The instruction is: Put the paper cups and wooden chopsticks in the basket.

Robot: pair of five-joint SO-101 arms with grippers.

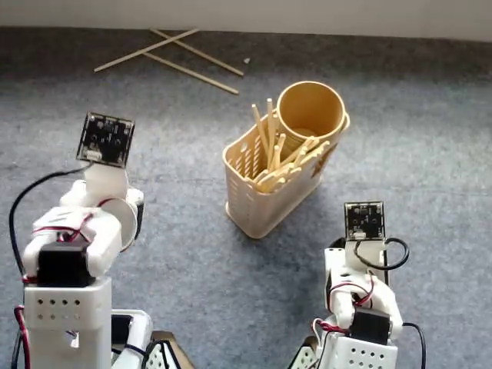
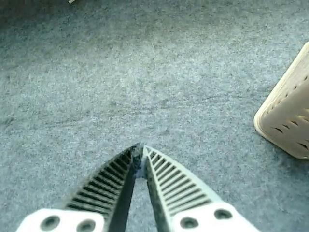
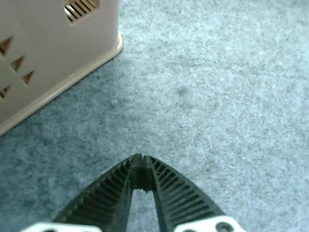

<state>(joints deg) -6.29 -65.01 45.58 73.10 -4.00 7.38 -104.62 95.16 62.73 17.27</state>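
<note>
While the left jaws and the right jaws are each pressed together, empty, the cream slotted plastic basket at centre holds a tan paper cup and wooden chopsticks; three loose chopsticks lie at the back, left of centre, on the grey bench.

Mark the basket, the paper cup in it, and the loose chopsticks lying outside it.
basket (image 1: 261, 207): high view, on its near side wall.
paper cup (image 1: 309, 108): high view, on its inner wall.
loose chopsticks (image 1: 146, 51): high view, on the shaft of the leftmost stick.
</note>
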